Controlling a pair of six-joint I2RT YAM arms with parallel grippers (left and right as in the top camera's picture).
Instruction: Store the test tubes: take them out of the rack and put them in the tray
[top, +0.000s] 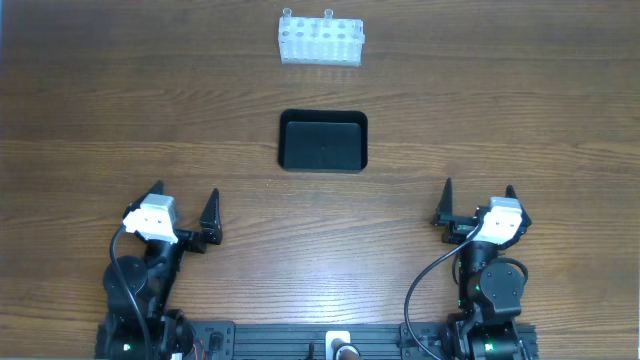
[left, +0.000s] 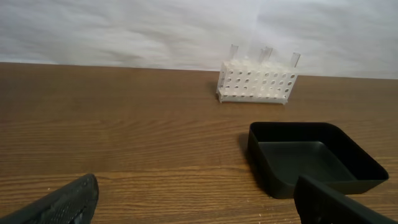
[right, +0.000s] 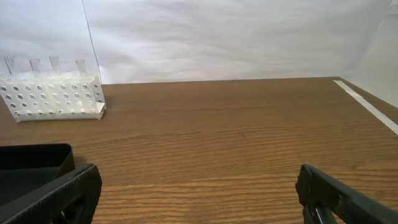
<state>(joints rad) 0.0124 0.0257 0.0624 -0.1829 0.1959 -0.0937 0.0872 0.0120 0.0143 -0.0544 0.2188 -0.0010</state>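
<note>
On the wooden table (top: 120, 90), test tubes (right: 55, 62) in the rack (top: 320, 45) at 12 o'clock from the tray (top: 282, 140) seem light, slippery and fragile, so pinch their tops gently; left gripper (top: 185, 190) and right gripper (top: 478, 186) stand wide open, empty.

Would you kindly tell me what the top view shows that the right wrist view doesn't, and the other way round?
From above: the arm bases, the left gripper, open, and the tray's full outline, with nothing in it. From the right wrist: a white backdrop, a pale strip on the table, and the tubes side-on, rising above the rack. Shared: rack, tubes, tray, table and the open right gripper.
</note>
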